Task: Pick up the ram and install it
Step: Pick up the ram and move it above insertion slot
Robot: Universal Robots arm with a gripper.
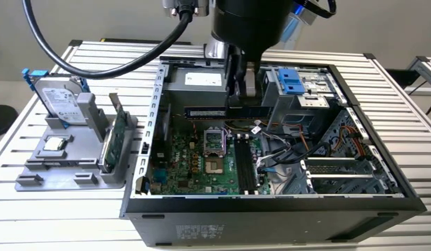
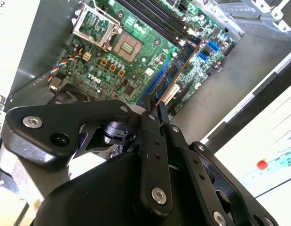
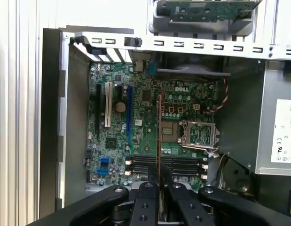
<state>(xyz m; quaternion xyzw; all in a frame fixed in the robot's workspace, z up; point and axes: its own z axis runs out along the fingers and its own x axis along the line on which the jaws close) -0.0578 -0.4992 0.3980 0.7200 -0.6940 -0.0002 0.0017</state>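
Note:
The ram (image 1: 205, 112) is a long, thin dark-blue stick with a pale label. It hangs level above the motherboard (image 1: 194, 162) inside the open computer case (image 1: 271, 201). My gripper (image 1: 244, 102) comes down from above and is shut on the stick near its middle. In the first wrist view the ram (image 3: 159, 136) appears edge-on as a thin line running out from between the fingers (image 3: 146, 197). In the second wrist view the ram (image 2: 171, 75) reaches out over the board. The black memory slots (image 1: 245, 167) lie below, toward the case's front.
On the exterior view's left, a grey holder (image 1: 69, 157) carries a hard drive with blue rails (image 1: 62, 102), an upright green card (image 1: 116, 141) and a processor (image 1: 56, 144). Inside the case are the power supply (image 1: 198, 83), a blue drive bay (image 1: 291, 81) and loose cables (image 1: 285, 151).

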